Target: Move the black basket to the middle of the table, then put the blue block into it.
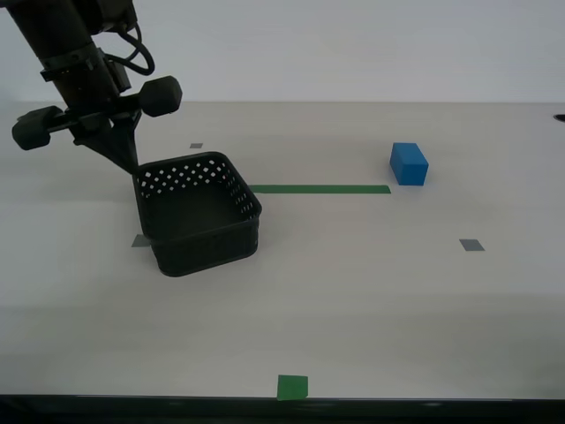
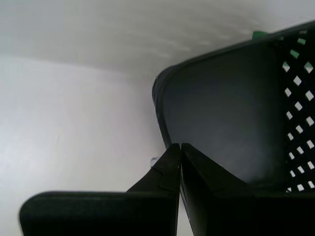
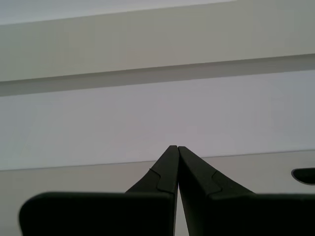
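The black basket [image 1: 205, 240] stands on the off-white table [image 1: 371, 300] in the exterior view's left half. My second gripper [image 1: 132, 168] reaches down from the upper left and is shut on the basket's far left corner rim. In the second wrist view the fingers [image 2: 180, 146] pinch the rim, with the basket's inside [image 2: 221, 113] beyond them. The blue block [image 1: 409, 164] lies at the far right, well apart from the basket. My first gripper [image 3: 177, 147] is shut and empty, facing a pale wall, and I cannot place it in the exterior view.
A green tape strip [image 1: 318, 188] runs from behind the basket toward the block. A green square [image 1: 292, 387] marks the front edge. Small grey squares lie to the right [image 1: 471, 245], at the back [image 1: 196, 145] and beside the basket [image 1: 141, 240].
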Motion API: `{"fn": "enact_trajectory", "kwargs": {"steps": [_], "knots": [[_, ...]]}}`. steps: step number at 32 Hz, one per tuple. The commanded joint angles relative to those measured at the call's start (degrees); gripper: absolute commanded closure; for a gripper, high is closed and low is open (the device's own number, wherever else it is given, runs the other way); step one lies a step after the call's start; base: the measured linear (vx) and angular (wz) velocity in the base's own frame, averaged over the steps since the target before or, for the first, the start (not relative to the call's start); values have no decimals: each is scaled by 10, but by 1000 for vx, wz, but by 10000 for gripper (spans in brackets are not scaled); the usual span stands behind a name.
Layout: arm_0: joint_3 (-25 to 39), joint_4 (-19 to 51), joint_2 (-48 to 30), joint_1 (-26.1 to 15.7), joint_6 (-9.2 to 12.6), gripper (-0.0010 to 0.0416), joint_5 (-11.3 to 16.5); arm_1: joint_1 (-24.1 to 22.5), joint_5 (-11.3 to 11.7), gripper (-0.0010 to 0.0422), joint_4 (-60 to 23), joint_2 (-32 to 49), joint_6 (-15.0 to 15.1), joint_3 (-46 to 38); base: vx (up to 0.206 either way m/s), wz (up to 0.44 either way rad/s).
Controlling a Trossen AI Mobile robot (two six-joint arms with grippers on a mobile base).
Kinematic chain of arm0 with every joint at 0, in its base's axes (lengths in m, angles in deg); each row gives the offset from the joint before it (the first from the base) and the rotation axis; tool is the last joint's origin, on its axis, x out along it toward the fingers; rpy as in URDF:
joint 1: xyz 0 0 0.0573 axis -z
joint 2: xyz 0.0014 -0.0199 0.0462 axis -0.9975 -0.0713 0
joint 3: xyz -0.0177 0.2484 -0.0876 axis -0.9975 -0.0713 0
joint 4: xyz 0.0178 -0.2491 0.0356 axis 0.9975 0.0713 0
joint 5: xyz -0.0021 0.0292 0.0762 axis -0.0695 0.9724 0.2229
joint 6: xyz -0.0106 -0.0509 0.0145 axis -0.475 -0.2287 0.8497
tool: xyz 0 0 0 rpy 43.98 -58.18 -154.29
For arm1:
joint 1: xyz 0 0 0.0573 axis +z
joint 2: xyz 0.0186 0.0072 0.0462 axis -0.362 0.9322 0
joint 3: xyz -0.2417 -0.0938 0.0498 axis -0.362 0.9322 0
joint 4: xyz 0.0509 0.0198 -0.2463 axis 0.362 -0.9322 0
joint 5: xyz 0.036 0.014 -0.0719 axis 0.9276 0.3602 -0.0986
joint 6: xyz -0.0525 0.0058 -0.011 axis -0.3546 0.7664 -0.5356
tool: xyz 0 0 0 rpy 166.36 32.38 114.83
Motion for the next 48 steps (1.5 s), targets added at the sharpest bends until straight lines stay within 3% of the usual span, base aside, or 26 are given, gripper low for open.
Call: {"fn": "enact_trajectory", "kwargs": {"steps": [1, 6, 7, 13, 18, 23, 26, 35, 40, 43, 48], "knots": [[0, 0, 0, -1, 2, 406, 0, -1, -3, 412, -3, 0, -4, -15, 0, 0], [0, 3, 0, -1, 2, 406, 0, -1, -12, 390, -39, 0, -5, -34, 0, 0], [0, 4, 0, -1, 2, 405, 0, -1, -21, 371, -52, 0, -7, -33, 0, 0], [0, 11, 0, -2, 2, 406, 0, -4, -18, 252, -71, 0, -19, -25, 0, 0], [0, 11, 0, -3, 2, 405, 0, -20, 12, 134, -25, 0, -39, -6, 0, 0], [0, 11, 0, -3, 2, 406, 0, -34, 14, 101, 8, 12, -57, 9, 0, 0], [0, 11, 0, -3, 1, 405, 0, -36, 13, 115, 9, 56, -79, 9, 0, 0], [0, 12, 0, -3, 1, 405, 0, -48, 8, 194, 33, 113, -83, 8, 0, 0], [-2, 12, 0, -3, 1, 405, 0, -49, 8, 306, 65, 113, -83, 7, 0, 0], [-2, 12, 0, -4, 1, 406, 0, -49, 8, 420, 68, 113, -79, 7, 0, 0], [-2, 12, 0, -4, 1, 406, 0, -49, 7, 412, 74, 113, -73, 7, 0, 0]]}}
